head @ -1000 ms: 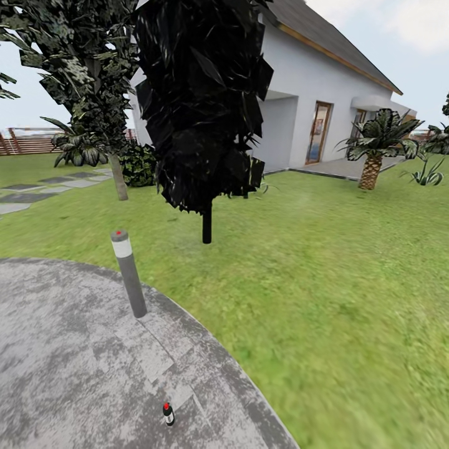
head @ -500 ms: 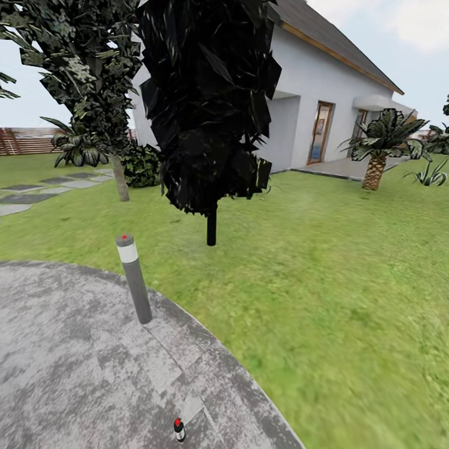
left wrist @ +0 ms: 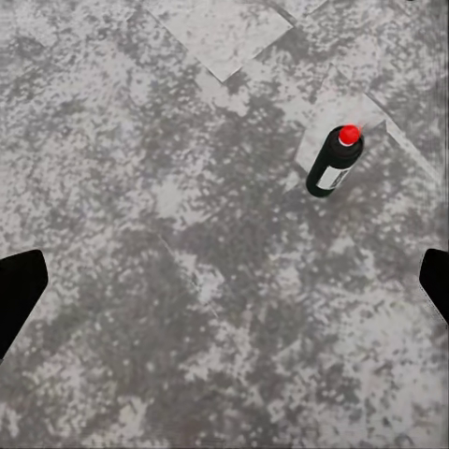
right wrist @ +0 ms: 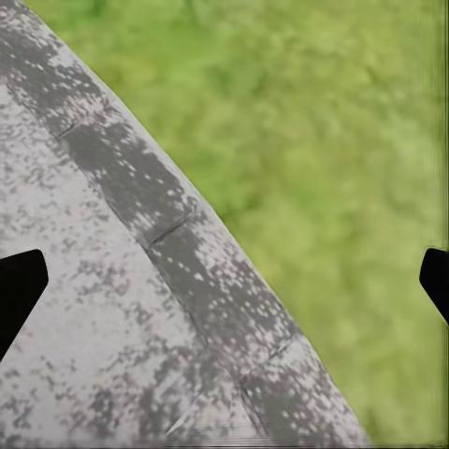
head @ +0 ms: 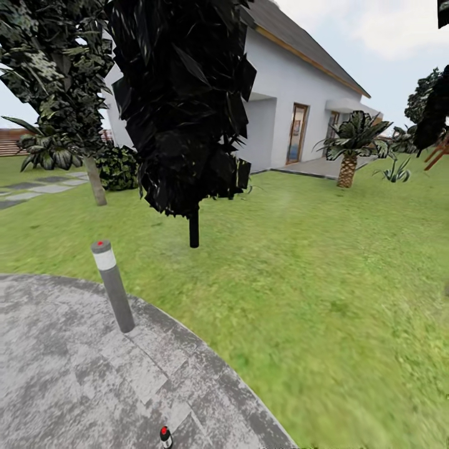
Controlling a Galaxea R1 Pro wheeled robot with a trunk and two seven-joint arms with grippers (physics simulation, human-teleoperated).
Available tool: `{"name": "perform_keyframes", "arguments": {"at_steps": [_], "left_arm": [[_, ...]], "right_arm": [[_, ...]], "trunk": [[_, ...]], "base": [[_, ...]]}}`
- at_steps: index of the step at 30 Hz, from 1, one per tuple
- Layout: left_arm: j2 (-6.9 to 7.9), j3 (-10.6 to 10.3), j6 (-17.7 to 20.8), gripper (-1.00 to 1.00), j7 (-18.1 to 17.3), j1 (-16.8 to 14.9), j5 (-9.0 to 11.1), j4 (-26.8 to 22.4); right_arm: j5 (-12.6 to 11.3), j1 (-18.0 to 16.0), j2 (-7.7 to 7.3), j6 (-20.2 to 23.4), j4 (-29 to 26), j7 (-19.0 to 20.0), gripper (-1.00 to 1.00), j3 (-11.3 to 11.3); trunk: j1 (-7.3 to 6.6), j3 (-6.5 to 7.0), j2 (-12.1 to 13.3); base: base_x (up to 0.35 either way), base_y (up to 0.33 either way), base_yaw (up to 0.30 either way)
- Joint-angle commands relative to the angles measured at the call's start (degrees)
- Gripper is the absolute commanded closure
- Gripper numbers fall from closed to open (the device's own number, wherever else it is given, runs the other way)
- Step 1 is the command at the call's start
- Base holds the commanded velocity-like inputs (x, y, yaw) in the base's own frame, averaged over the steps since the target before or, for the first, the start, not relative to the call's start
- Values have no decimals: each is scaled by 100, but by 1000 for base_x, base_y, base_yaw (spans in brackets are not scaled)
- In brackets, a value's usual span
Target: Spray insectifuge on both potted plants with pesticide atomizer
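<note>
Your pesticide atomizer (head: pixel 165 437) (left wrist: pixel 335 161) stands upright on the grey patio (head: pixel 56 374), nearer you than the bollard lamp (head: pixel 113 286). Your left fingers (left wrist: pixel 19 290) are spread wide above the paving, gripping nothing; your right fingers (right wrist: pixel 19 290) gape equally over the patio's edge and the lawn (right wrist: pixel 355 140).

The patio (head: pixel 56 374) presented as rough, mottled grey stone with a matt finish, laid in slabs with visible joints. The pesticide atomizer (left wrist: pixel 333 163) appeared as smooth, dark, faintly glossy plastic with a pale paper-like label and a glossy red cap. The bollard lamp post (head: pixel 113 285) looked like matt grey metal. The lawn (head: pixel 324 280) was soft, uneven grass. The house wall (head: pixel 280 100) was smooth, matt white render.
</note>
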Motion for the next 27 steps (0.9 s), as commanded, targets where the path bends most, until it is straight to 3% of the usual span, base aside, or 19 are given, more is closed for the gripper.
{"name": "perform_keyframes", "arguments": {"at_steps": [1, 10, 19, 27], "left_arm": [[0, 5, -20, -100, 7, -2, -5, 4], [-1, 5, -20, -100, 7, -4, -4, 4], [-1, 5, -20, -100, 7, -6, -5, 4], [-1, 5, -20, -100, 7, -8, -4, 4]], "right_arm": [[0, -4, 0, -18, 6, -2, -100, 0], [0, -4, 0, -18, 8, -2, -100, 0], [0, -4, 0, -18, 6, -2, -100, 0], [0, -4, 0, -18, 5, -2, -100, 0]], "trunk": [[-1, -3, -2], [-1, 13, -2], [-1, 14, -2], [-1, 14, -2]], "base": [[0, 76, -255], [0, 204, -254], [0, 55, -44], [0, 243, -181]]}}
